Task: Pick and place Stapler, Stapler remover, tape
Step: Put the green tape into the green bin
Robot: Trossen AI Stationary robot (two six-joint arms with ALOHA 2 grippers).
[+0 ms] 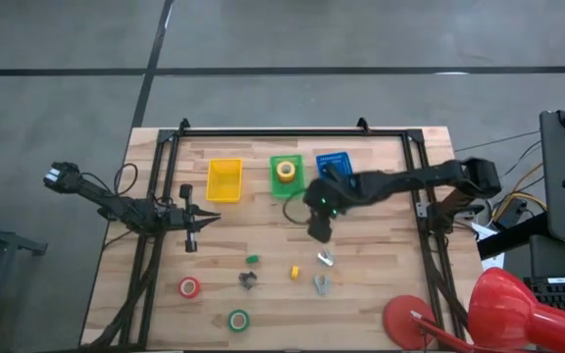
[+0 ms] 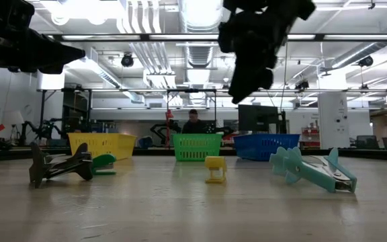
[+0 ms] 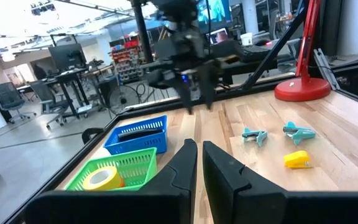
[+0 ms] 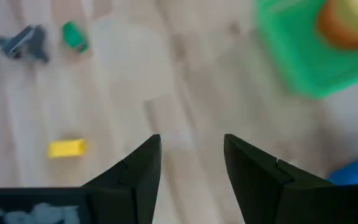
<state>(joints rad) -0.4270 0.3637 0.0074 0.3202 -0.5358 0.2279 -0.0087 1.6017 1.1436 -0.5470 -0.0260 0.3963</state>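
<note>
Behind right hand [image 1: 320,233], stapler [image 1: 333,167] in basket [image 1: 333,155]

A robotics lab or workshop: exposed ceiling ducts [image 2: 197,17], strip lights, desks with monitors [image 3: 63,57], and a person [image 2: 194,122] seated beyond the wooden workbench [image 1: 381,294].

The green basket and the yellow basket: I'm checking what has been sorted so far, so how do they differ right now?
The green basket holds a yellow tape roll, while the yellow basket looks empty. The green one sits in the middle of the row, near the right gripper; the yellow one stands nearer the left gripper. Both are small open mesh baskets, upright along the table's far side.
</note>
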